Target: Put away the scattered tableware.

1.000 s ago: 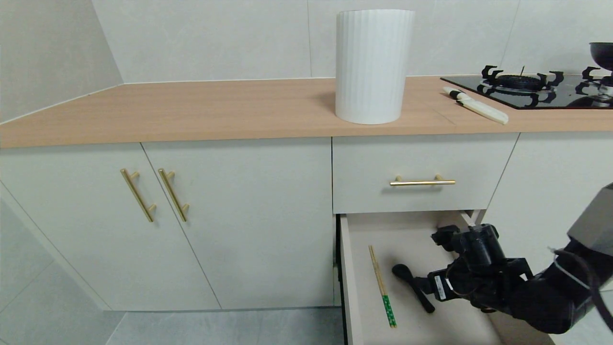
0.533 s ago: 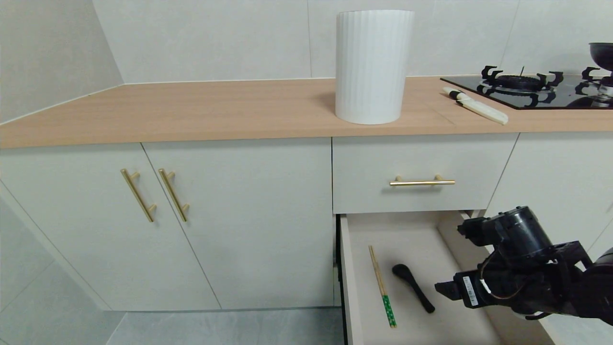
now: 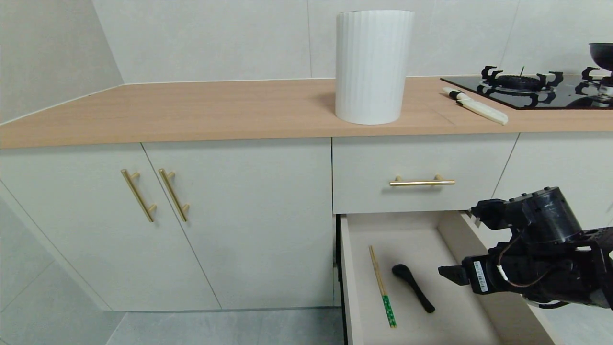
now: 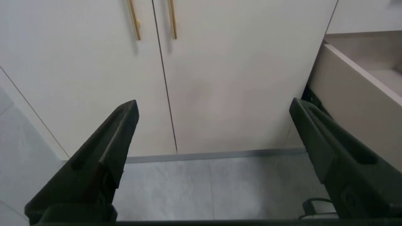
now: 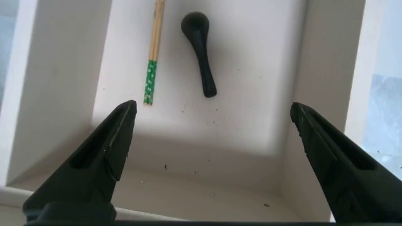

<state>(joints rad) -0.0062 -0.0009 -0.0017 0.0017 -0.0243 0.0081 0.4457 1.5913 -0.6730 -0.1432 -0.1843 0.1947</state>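
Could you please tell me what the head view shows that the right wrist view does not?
The head view adds the counter with a white canister, a knife and the stove, plus the cupboard doors. The right wrist view adds dark specks beneath the open right gripper. Both have the open drawer, the chopsticks and the black spoon.

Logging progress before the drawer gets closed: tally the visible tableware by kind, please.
Chopstick pair: 1, in the open drawer
Black spoon: 1, in the drawer
Knife: 1, on the countertop
Total: 3
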